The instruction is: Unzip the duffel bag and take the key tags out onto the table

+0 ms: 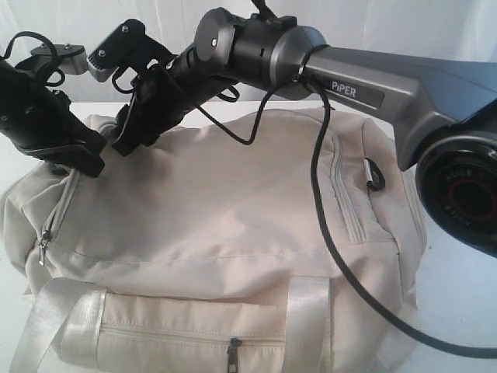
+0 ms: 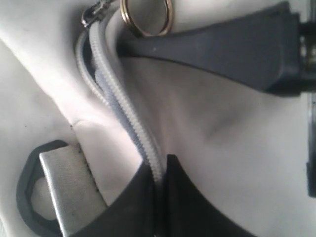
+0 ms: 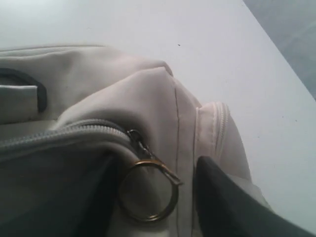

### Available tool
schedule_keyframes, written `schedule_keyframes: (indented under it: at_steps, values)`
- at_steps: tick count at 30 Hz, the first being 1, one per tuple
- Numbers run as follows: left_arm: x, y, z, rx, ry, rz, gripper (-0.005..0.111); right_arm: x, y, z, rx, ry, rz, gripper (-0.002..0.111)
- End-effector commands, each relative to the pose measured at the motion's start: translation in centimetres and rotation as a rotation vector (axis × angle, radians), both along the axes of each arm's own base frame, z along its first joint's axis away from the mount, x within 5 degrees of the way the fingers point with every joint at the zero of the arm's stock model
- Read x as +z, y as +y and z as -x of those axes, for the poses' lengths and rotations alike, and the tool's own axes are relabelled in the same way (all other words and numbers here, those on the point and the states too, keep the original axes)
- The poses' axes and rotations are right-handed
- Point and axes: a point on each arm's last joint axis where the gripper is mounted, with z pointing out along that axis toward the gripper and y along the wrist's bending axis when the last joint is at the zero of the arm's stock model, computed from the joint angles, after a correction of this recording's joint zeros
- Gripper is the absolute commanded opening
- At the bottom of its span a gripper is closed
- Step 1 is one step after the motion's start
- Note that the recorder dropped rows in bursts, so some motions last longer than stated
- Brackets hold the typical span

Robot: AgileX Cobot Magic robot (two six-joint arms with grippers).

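The cream duffel bag [image 1: 233,217] lies on the white table [image 1: 458,295]. Its top zipper [image 2: 116,94] runs to a slider with a brass ring pull [image 3: 148,190]. My left gripper [image 2: 159,170] is shut on the bag's zipper edge, pinching the fabric beside the teeth. It sits at the bag's far left end [image 1: 78,163]. My right gripper [image 3: 155,173] reaches across to the same end [image 1: 128,144]. It is open, with the ring pull [image 2: 146,17] between its fingers [image 3: 232,207]. The key tags are hidden.
The right arm's black cable [image 1: 322,202] drapes over the bag. Closed pockets show on the left end [image 1: 43,249], the front [image 1: 233,353] and the right side [image 1: 374,172]. Pale straps [image 1: 307,311] cross the front. A dark D-ring [image 2: 29,192] holds webbing. The table edge [image 3: 281,44] lies beyond the bag's end.
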Motion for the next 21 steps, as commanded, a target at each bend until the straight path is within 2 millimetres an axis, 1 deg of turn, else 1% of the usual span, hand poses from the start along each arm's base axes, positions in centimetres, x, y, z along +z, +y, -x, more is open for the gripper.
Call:
schedule_keyframes:
  at_steps: [1, 5, 7, 8, 10, 13, 14, 17, 19, 21]
  values:
    - [-0.1, 0.1, 0.2, 0.002, 0.023, 0.004, 0.000, 0.2, -0.1, -0.2, -0.009, -0.022, 0.007, 0.035]
    - [-0.1, 0.1, 0.2, 0.002, 0.023, 0.004, 0.000, 0.3, -1.0, -0.6, -0.060, -0.064, 0.100, 0.032]
    - [-0.1, 0.1, 0.2, 0.002, 0.023, 0.004, 0.000, 0.9, -1.3, -0.7, -0.087, -0.080, 0.107, 0.032]
    - [-0.1, 0.1, 0.2, 0.002, 0.023, 0.004, 0.000, 1.5, -1.5, -0.6, -0.089, -0.098, 0.108, 0.029]
    - [-0.1, 0.1, 0.2, 0.002, 0.023, 0.004, 0.000, 1.9, -1.6, -0.6, -0.090, -0.107, 0.104, 0.021]
    - [-0.1, 0.1, 0.2, 0.002, 0.023, 0.004, 0.000, 2.0, -1.7, -0.6, -0.089, -0.118, 0.111, 0.008]
    - [-0.1, 0.1, 0.2, 0.002, 0.025, 0.005, 0.000, 2.0, -1.7, -0.6, -0.088, -0.125, 0.114, 0.006]
    - [-0.1, 0.1, 0.3, 0.001, 0.027, 0.004, 0.000, 2.1, -1.7, -0.7, -0.078, -0.141, 0.120, 0.008]
    - [-0.1, 0.1, 0.3, 0.001, 0.028, 0.004, 0.000, 2.0, -1.8, -0.6, -0.041, -0.169, 0.147, 0.017]
    - [-0.1, 0.1, 0.3, 0.000, 0.030, 0.004, 0.000, 1.9, -1.8, -0.5, -0.003, -0.193, 0.179, 0.030]
